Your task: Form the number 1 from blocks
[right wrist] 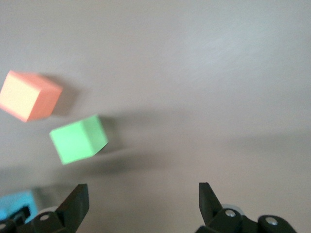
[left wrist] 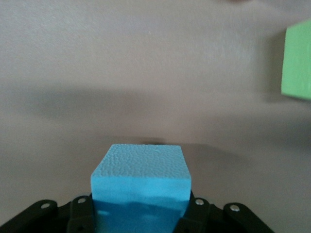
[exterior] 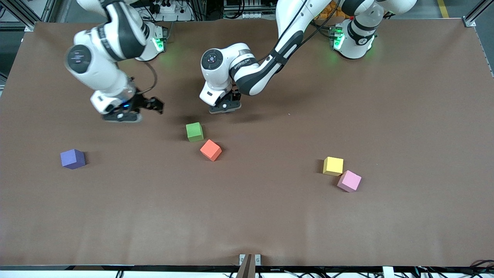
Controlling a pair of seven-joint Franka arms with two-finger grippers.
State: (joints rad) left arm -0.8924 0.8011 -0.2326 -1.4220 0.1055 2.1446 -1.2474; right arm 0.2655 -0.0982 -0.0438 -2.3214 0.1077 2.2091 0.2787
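Observation:
My left gripper [exterior: 225, 107] is shut on the light blue block [left wrist: 141, 177] and holds it low over the table, close to the green block [exterior: 194, 131]. The blue block is hidden under the hand in the front view. Beside the green block, nearer the front camera, lies the orange block [exterior: 210, 150]. The pink block [exterior: 349, 181] rests toward the left arm's end. No red block shows. My right gripper [exterior: 122, 117] hangs open over bare table toward the right arm's end, with nothing between its fingers [right wrist: 75, 201]. Its wrist view shows the green block [right wrist: 78, 139] and orange block [right wrist: 29, 95].
A yellow cube [exterior: 333, 166] touches the pink block's corner. A purple cube [exterior: 72, 158] sits alone toward the right arm's end. The brown table [exterior: 247, 216] stretches wide toward the front camera.

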